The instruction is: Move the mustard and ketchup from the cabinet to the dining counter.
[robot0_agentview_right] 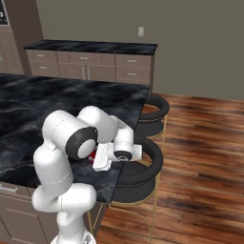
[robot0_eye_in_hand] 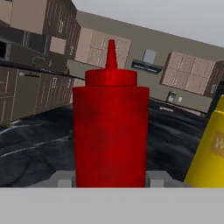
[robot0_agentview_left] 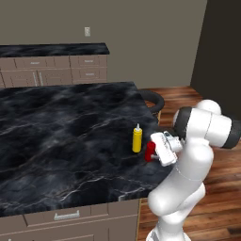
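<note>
Two bottles: red plastic ketchup squeeze bottle (robot0_eye_in_hand: 110, 127), yellow mustard squeeze bottle (robot0_agentview_left: 137, 139), near black marble dining counter's (robot0_agentview_left: 56, 136) right edge.
Gripper (robot0_agentview_left: 151, 151): clamped around ketchup.
Risk: careless release could topple ketchup into mustard.

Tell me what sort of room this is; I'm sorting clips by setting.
Most likely a home kitchen with a dining island: a wide black marble counter over brown drawers, bar stools tucked at its edge, and mustard and ketchup bottles on top.
</note>
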